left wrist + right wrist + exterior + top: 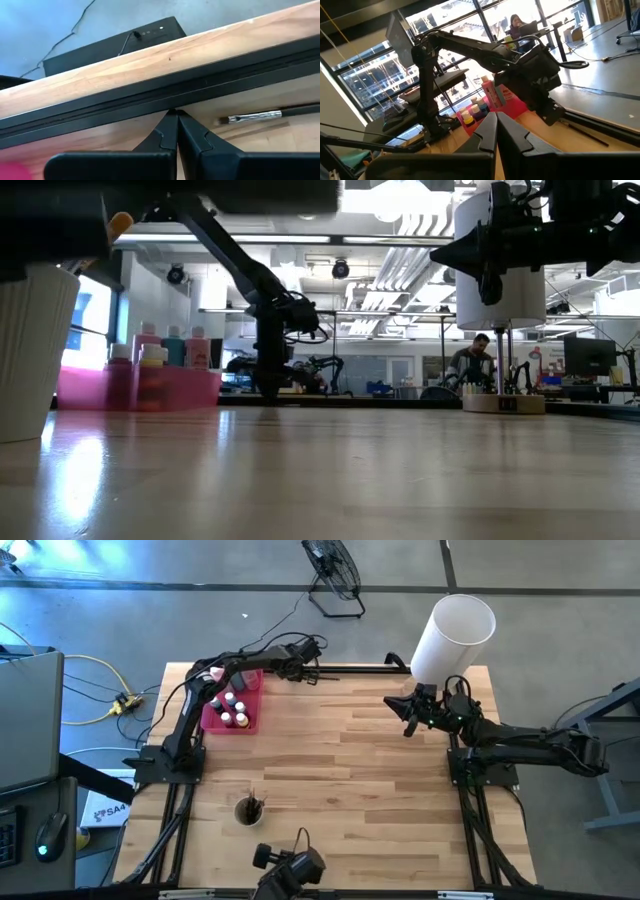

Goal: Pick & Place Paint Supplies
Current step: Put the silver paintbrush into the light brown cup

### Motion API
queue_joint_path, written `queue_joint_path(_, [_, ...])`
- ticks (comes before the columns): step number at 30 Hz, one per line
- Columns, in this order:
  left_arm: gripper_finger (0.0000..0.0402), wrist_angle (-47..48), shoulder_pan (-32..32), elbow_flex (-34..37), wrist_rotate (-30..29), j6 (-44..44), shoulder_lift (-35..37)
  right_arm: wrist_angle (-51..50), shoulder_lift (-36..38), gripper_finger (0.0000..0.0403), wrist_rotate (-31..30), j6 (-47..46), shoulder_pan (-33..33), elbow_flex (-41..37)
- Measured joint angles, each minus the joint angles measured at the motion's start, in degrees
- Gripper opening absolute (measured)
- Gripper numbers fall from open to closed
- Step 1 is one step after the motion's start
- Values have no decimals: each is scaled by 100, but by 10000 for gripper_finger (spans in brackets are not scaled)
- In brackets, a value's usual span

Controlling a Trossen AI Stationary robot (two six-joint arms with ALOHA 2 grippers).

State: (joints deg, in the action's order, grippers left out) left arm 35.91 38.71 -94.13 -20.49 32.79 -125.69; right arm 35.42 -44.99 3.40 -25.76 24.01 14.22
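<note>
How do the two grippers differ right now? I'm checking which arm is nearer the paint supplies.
The left gripper is low over the table's far edge, close to a brush and the pink tray; the right gripper hangs high beside the white cylinder, away from both. The left points mostly down at the table, the right toward the table's middle. Both are shut and empty.

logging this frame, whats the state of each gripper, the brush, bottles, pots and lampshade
left gripper: shut, empty, at the far rail near the brush
right gripper: shut, empty, raised by the lampshade
brush: lying flat on the table by the rail
bottles: upright in the tray, capped
pots: in the tray, capped
lampshade: standing upright
</note>
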Motion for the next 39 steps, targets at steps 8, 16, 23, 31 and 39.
queue_joint_path(8, [0, -22, -258, 0, 257, -122, 52, -2, 0, 2, 7, 2, 1, 0])
queue_joint_path(16, [0, 427, -357, -475, 253, -473, 51, 1, 0, 2, 14, 4, 2, 0])
queue_joint_path(23, [0, 833, -354, -1309, 247, -1555, 57, 2, 0, 2, 2, 4, 2, 0])
queue_joint_path(31, [0, 315, -353, -1575, 1484, -3333, 59, 2, 0, 2, -63, 22, 2, 0])
queue_joint_path(39, [0, 320, -348, -1578, 1439, -3825, 59, 2, 0, 2, -201, 44, 17, 0])
